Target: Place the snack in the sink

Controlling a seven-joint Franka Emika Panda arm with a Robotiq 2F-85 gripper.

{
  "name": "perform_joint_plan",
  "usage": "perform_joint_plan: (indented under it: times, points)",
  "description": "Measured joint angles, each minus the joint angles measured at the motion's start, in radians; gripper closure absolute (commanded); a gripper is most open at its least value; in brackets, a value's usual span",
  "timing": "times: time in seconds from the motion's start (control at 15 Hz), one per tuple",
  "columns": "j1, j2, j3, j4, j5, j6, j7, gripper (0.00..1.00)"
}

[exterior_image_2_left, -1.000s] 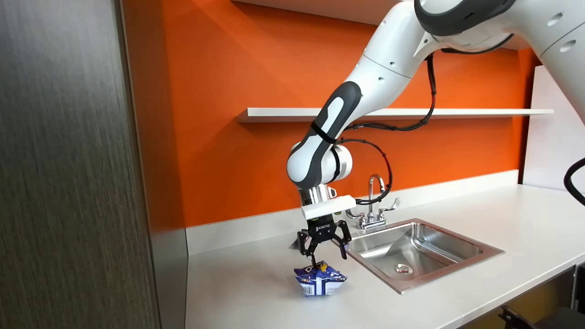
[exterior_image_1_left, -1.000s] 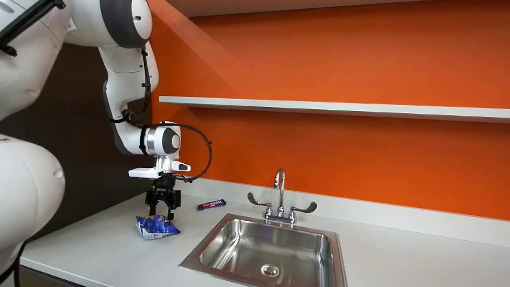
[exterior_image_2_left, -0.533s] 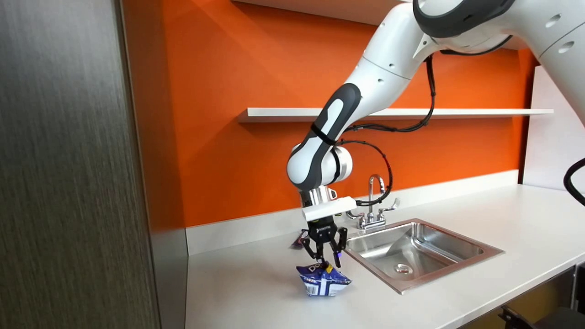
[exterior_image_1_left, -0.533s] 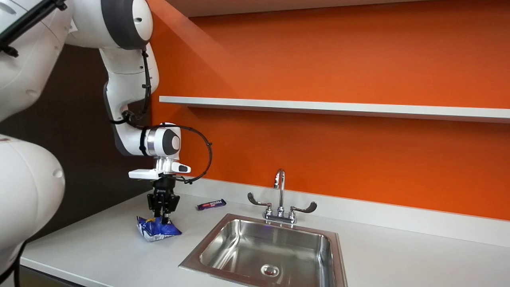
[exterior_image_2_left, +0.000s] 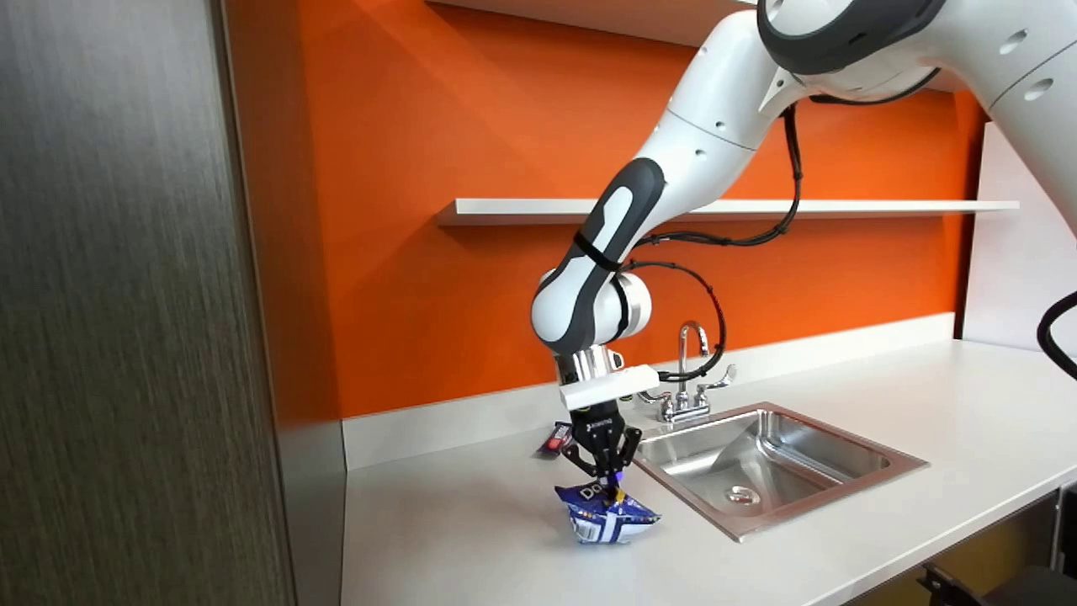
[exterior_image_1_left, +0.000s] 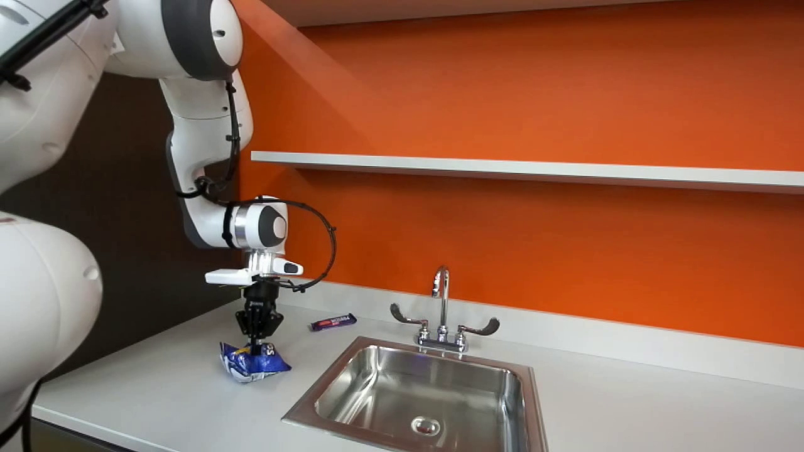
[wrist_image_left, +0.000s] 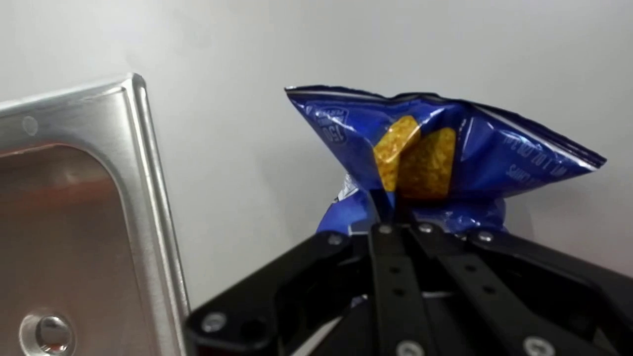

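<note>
The snack, a blue chip bag (exterior_image_1_left: 271, 360) with yellow chips printed on it, rests on the counter to the left of the sink (exterior_image_1_left: 328, 376) in both exterior views. My gripper (exterior_image_1_left: 254, 349) points straight down into the bag's upper middle, its fingers together. In the wrist view the bag (wrist_image_left: 336, 118) is creased in at the middle around the gripper (wrist_image_left: 390, 207), and its foil looks pinched there. The very tips are buried in the bag's fold. The metal sink's rim (wrist_image_left: 136, 163) shows at the left of the wrist view.
A small dark purple bar (exterior_image_1_left: 333, 322) lies by the back wall, behind the bag. The faucet (exterior_image_1_left: 442, 314) with two lever handles stands behind the sink. A white shelf (exterior_image_1_left: 527, 168) runs along the orange wall, and a dark panel (exterior_image_2_left: 151, 337) borders the counter's end.
The fingers have come together from wide apart onto the bag. The gripper has lowered slightly, and the bag has shifted a little toward the sink.
</note>
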Motion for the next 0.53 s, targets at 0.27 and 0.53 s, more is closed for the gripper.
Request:
perform_joint_plan:
  times: [0.27, 0.53]
  points:
    - [0.000, -0.008, -0.018, 0.010, 0.000, 0.000, 0.000, 1.00]
    - [-0.001, -0.062, -0.047, 0.013, -0.002, -0.009, 0.000, 1.00]
